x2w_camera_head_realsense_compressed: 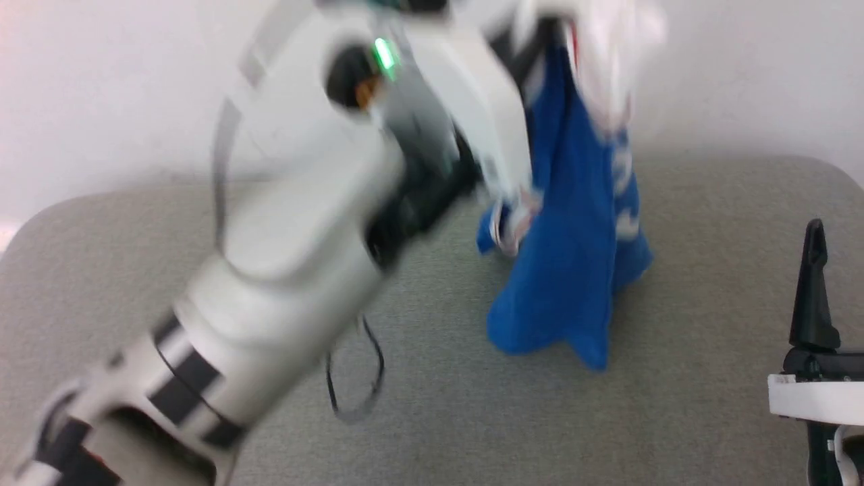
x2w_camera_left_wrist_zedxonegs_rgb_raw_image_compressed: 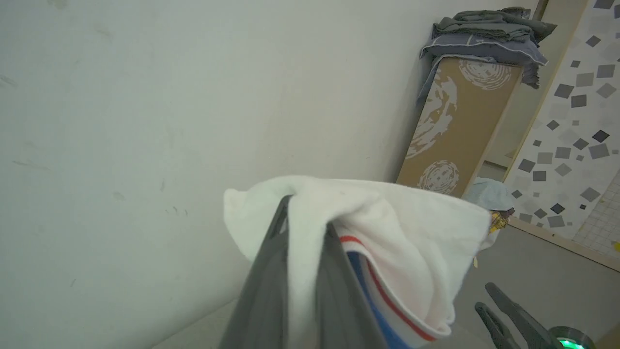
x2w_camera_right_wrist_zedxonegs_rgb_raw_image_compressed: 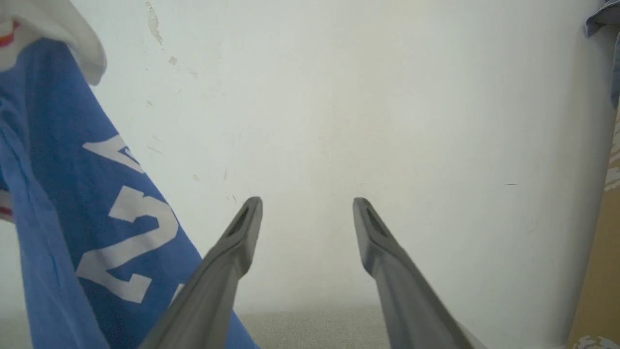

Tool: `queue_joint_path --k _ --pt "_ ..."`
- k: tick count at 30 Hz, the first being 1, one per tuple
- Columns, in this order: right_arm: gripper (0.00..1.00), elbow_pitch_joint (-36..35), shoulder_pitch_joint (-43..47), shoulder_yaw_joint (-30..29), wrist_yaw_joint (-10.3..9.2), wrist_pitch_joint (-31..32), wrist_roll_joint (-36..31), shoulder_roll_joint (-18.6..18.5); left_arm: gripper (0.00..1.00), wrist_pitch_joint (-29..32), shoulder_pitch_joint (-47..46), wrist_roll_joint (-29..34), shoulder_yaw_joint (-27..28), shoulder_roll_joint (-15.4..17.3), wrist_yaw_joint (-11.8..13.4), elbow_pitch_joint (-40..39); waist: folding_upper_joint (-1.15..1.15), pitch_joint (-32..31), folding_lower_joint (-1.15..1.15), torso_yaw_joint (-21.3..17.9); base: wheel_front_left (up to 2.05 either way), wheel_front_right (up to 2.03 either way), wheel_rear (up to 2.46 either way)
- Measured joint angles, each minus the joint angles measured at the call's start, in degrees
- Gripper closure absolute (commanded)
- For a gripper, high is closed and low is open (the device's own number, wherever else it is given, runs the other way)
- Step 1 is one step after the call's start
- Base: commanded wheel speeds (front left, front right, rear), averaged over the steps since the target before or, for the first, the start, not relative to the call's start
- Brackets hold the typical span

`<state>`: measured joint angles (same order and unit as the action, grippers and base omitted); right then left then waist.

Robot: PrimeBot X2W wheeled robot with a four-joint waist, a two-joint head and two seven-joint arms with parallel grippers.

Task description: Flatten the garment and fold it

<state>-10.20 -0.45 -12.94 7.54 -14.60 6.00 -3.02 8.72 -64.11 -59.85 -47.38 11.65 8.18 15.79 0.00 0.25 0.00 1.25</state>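
Blurring and cropping around the hanging garment [x2w_camera_head_realsense_compressed: 574, 256].
Smearing the left arm [x2w_camera_head_realsense_compressed: 283, 270] with motion, cutting its top off at the head view's upper edge, burying the tips of the left gripper [x2w_camera_left_wrist_zedxonegs_rgb_raw_image_compressed: 307, 218] fingers [x2w_camera_left_wrist_zedxonegs_rgb_raw_image_compressed: 271, 291] in white sleeve.

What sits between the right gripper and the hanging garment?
Nothing: in the head view, bare grey table separates the right gripper from the garment.

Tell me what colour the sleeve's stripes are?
Red and blue stripes on a white sleeve; the left wrist view shows them best.
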Motion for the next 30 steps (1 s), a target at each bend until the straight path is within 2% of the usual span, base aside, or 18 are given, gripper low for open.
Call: queue_joint_path --k 5,9,12,13,14,15,18,20,24,26,30 --pt "0.0 0.07 0.16 1.82 0.0 0.46 0.56 -0.01 1.0 -3.14 10.28 4.99 -8.88 -0.42 0.01 1.72 0.0 1.06 0.0 -1.91 0.0 0.0 0.0" --pt "0.0 0.91 0.07 2.77 0.0 0.45 0.71 0.01 1.0 -4.39 17.68 8.46 -15.4 -0.44 0.41 8.26 0.0 2.8 0.0 -2.78 0.0 0.0 0.0" --pt "0.0 1.38 -0.41 3.58 0.0 0.44 0.98 0.03 1.0 -4.91 22.58 8.44 -17.28 -0.88 0.47 13.9 0.0 4.03 0.0 -3.38 0.0 0.0 0.0" --pt "0.0 1.45 -0.55 3.71 0.0 0.44 1.04 0.04 0.93 -5.59 23.43 8.45 -17.67 -1.09 0.45 15.36 0.0 4.42 0.01 -3.53 0.0 0.0 0.0" --pt "0.0 1.58 -0.62 3.67 0.0 0.44 1.04 0.03 0.42 -6.19 23.85 8.42 -17.68 -1.41 0.16 16.5 0.0 4.78 0.01 -3.63 0.0 0.0 0.0" --pt "0.0 1.75 -0.64 3.48 0.0 0.43 1.04 0.03 0.0 -7.11 24.01 8.18 -17.38 -1.93 -0.08 17.15 0.0 5.09 0.01 -3.64 0.0 0.0 0.0" --pt "0.0 2.09 -0.65 2.81 0.0 0.42 1.03 0.0 0.0 -10.94 24.01 6.88 -15.27 -3.72 -1.1 17.2 0.0 5.39 0.01 -3.06 0.0 0.0 0.0" --pt "0.0 2.16 -0.64 2.78 0.0 0.4 1.04 0.01 0.0 -13.51 23.92 6.37 -13.71 -3.72 -1.47 15.92 0.0 5.22 0.01 -2.51 0.0 0.0 0.0" --pt "0.0 2.49 -0.38 2.86 0.0 0.37 1.21 0.02 0.0 -18.03 24.16 5.3 -9.85 0.1 -1.93 8.7 0.0 3.97 0.0 -1.61 0.0 0.0 0.0" --pt "0.0 2.68 0.0 2.87 0.0 0.36 1.57 0.01 0.0 -20.37 25.16 5.81 -7.78 4.13 -0.26 3.59 0.0 3.38 0.01 -1.17 0.0 0.0 0.0" --pt "0.0 2.82 1.05 2.93 0.0 0.35 1.9 0.02 0.0 -23.16 31.36 11.32 -2.09 14.85 8.6 -7.78 0.0 2.64 0.0 -0.4 0.0 0.0 0.0"
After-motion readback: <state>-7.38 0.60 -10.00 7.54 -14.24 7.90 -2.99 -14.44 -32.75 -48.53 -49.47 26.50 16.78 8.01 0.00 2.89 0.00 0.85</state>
